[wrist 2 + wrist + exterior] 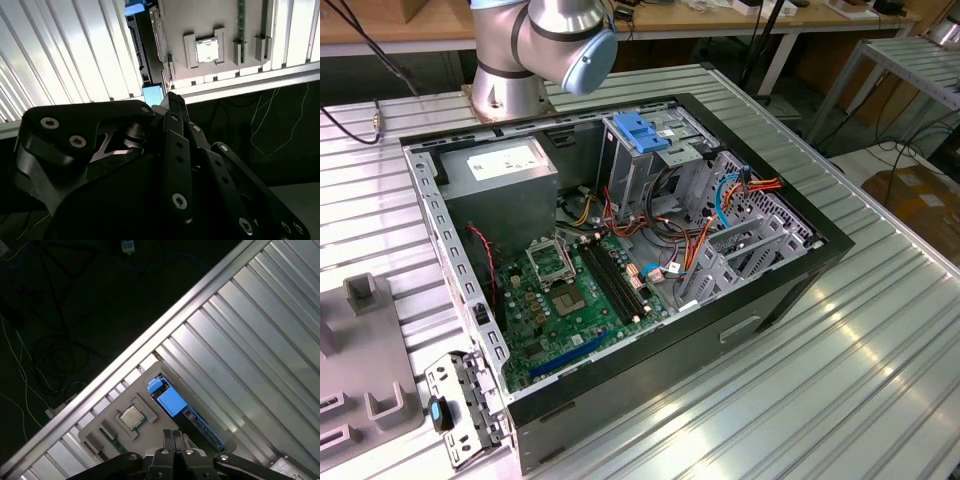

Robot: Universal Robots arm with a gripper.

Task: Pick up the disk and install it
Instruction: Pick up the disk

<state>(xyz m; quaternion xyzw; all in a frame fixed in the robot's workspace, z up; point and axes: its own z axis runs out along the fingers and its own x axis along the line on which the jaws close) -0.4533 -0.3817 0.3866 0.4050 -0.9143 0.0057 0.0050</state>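
First wrist view: disk (180, 410) sits in slot of grey fixture plate (150, 427). Gripper (172, 434) pressed together, empty, high over disk. Disk probably rigid, hefty, shock-sensitive; best gripped across blue side rails.

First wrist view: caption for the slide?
Gripper shut, poised over the grey tray with the disk and a processor chip.

Cables (692, 248) and a blue-topped cage (642, 138) crowd the open computer case (775, 300). The gripper (172, 436) hangs in free air above the ribbed table (250, 340).
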